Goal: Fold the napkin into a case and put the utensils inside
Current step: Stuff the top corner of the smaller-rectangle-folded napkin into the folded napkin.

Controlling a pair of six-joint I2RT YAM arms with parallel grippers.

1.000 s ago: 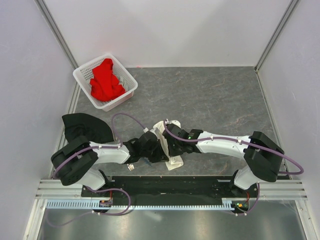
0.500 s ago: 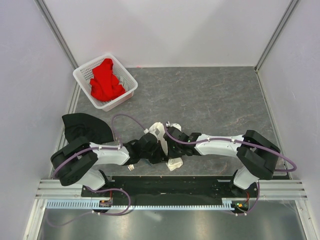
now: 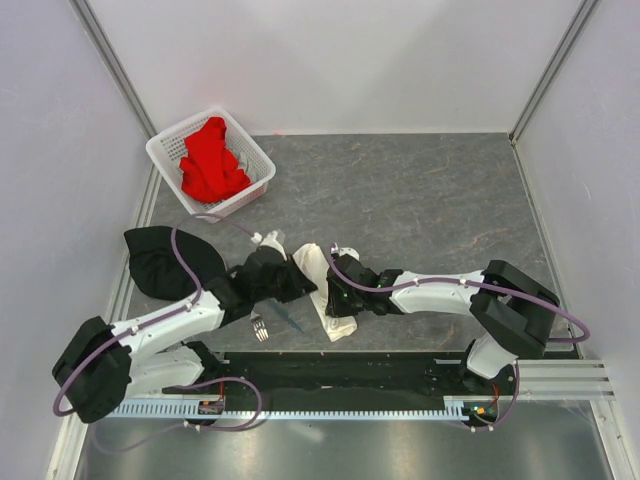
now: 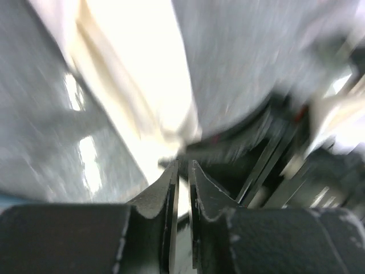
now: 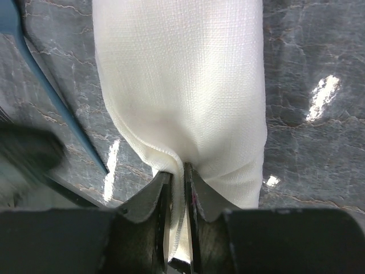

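Left end effector, barely parted and empty, has left the folded napkin to the right end effector's pinch, so the utensils likely come next.

The case lies front-centre on the table, spoon and fork near its eight o'clock, basket holding a cloth far at eleven

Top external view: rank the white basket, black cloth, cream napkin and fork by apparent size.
1. white basket
2. black cloth, partly covered
3. napkin, partly covered
4. fork
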